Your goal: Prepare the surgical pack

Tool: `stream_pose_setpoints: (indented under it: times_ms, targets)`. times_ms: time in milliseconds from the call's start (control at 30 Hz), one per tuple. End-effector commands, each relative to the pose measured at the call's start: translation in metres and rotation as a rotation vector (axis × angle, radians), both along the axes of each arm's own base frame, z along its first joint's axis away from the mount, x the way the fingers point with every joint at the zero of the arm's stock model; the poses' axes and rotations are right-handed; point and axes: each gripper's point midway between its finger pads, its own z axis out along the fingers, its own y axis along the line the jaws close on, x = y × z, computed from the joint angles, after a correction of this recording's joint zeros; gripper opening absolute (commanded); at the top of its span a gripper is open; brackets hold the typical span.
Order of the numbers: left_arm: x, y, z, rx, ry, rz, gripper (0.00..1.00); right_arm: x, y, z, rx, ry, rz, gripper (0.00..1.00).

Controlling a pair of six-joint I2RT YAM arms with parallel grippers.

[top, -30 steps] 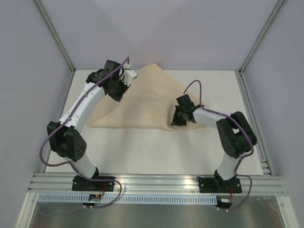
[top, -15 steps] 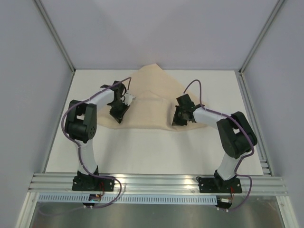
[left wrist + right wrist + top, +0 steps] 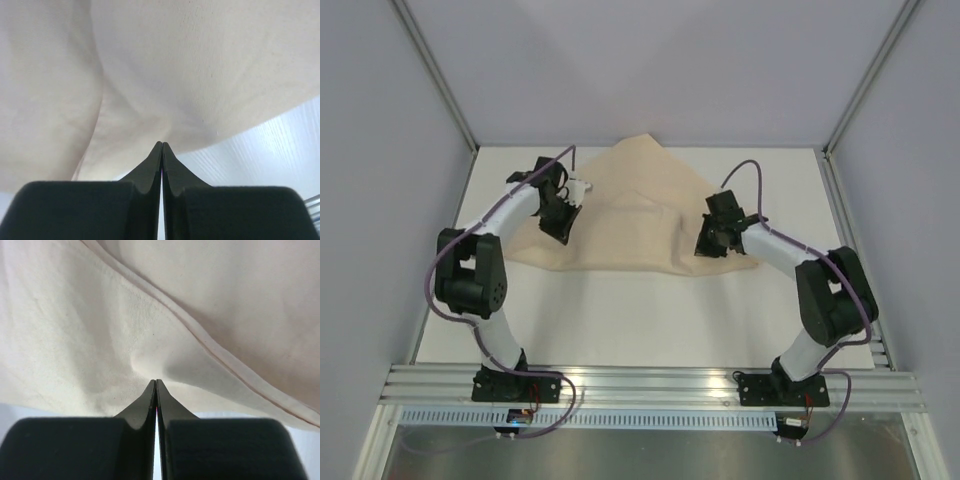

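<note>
The tan cloth sheet (image 3: pixel 630 215) lies folded in a rough triangle at the back middle of the white table. My left gripper (image 3: pixel 560 218) is at the cloth's left edge. In the left wrist view the gripper (image 3: pixel 162 144) is shut, and the cloth (image 3: pixel 200 75) lies below its tips. My right gripper (image 3: pixel 710 243) is at the cloth's lower right corner. In the right wrist view the gripper (image 3: pixel 156 381) is shut just above the cloth (image 3: pixel 75 340). No steel tray, scissors, tweezers, pads or green packets show.
The white table (image 3: pixel 650 320) is fenced by metal frame posts and grey walls. An aluminium rail (image 3: pixel 650 385) runs along the near edge by the arm bases. A seam line crosses the cloth in the right wrist view (image 3: pixel 225 360).
My left gripper swung from the cloth's far left corner toward the near side, then back a little to the left. My right gripper moved right and slightly back.
</note>
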Motion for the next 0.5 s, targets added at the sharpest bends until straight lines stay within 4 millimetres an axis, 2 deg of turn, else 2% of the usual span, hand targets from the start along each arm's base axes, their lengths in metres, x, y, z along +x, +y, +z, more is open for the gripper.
stream_pose_setpoints:
  times_ms: [0,33,67,100,133,200,267,300,367,433,467]
  targets:
    - [-0.011,0.004,0.038,-0.037,-0.077,-0.008,0.05,0.009,-0.017,0.037,-0.018,-0.096,-0.017,0.01]
    - [-0.02,0.007,0.029,-0.031,-0.051,-0.005,0.06,0.01,-0.021,0.037,-0.003,-0.098,-0.038,0.01]
    - [-0.02,0.007,0.026,-0.032,-0.057,-0.006,0.06,0.008,-0.024,0.037,0.007,-0.103,-0.046,0.01]
    - [-0.023,0.008,0.019,-0.027,-0.043,-0.002,0.06,-0.002,-0.029,0.024,0.002,-0.071,-0.057,0.01]
    - [-0.028,0.014,0.007,-0.001,-0.02,0.006,0.06,-0.002,-0.035,0.02,0.01,-0.066,-0.074,0.01]
    - [-0.027,0.022,-0.015,0.031,0.019,0.029,0.05,-0.014,-0.043,0.0,0.004,-0.017,-0.089,0.01]
    - [-0.021,0.035,-0.035,0.059,0.042,0.073,0.05,-0.014,-0.054,-0.017,0.011,0.002,-0.126,0.01]
    - [-0.016,0.039,-0.04,0.071,0.038,0.089,0.05,-0.016,-0.064,-0.028,0.005,0.026,-0.152,0.01]
    - [-0.004,0.049,-0.05,0.117,0.011,0.105,0.04,-0.018,-0.067,-0.044,-0.001,0.063,-0.144,0.01]
    - [-0.001,0.05,-0.052,0.12,-0.01,0.106,0.04,-0.019,-0.063,-0.046,0.028,0.075,-0.132,0.01]
    - [0.0,0.047,-0.045,0.101,-0.028,0.104,0.04,-0.019,-0.062,-0.042,0.038,0.063,-0.131,0.01]
